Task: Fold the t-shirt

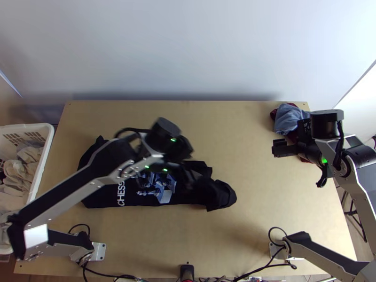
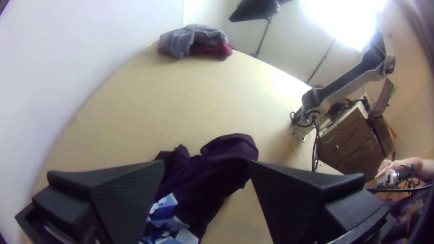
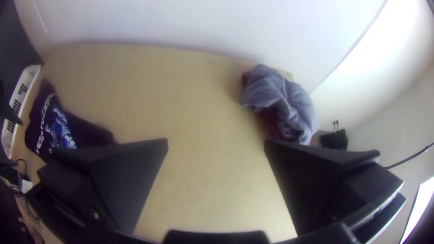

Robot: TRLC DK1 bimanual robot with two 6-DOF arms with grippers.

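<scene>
A pale wall point(image 1: 188, 47) backs the table point(image 1: 254, 164). The shirt point(image 1: 101, 197) lies left of centre, print up, its right end bunched. Over it, the left gripper point(image 1: 189, 177) stands wide apart; whether it touches cloth, I can't tell. The right gripper point(image 1: 278, 148) gapes wide too, near the crumpled clothes point(image 1: 287, 120).

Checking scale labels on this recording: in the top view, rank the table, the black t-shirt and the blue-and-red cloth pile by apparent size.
1. Table
2. T-shirt, partly covered by the left arm
3. Cloth pile, also partly covered, but plainly smallest
</scene>
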